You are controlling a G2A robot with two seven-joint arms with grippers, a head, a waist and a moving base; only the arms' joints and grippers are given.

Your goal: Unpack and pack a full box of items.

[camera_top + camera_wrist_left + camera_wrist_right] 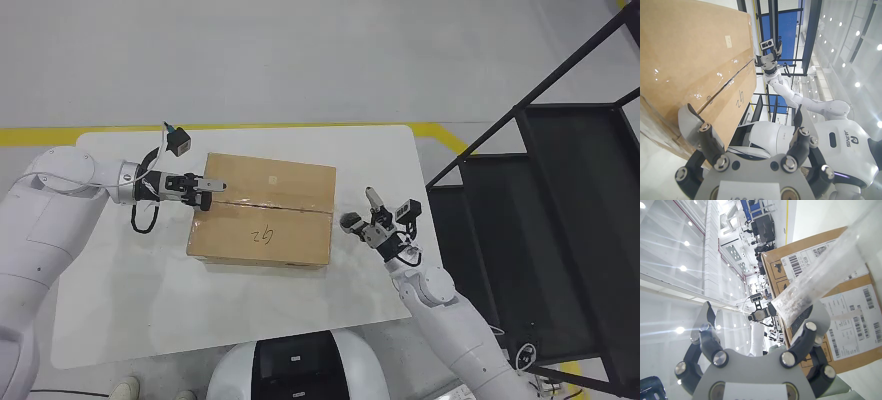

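Cardboard box (265, 212): left hand (214, 187) spread, one finger (689, 121) at top seam; right hand (360, 208) spread just beside box.

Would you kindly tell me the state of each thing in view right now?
box: closed, flaps down, seam tape split.
left hand: open, one finger at the box's seam.
right hand: open, apart from the box.
tape strip: loose, one end stuck to the right hand's finger.

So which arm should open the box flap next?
Probably left: the left gripper, open, is at the box seam; the right gripper is off the box, tape stuck to a finger.
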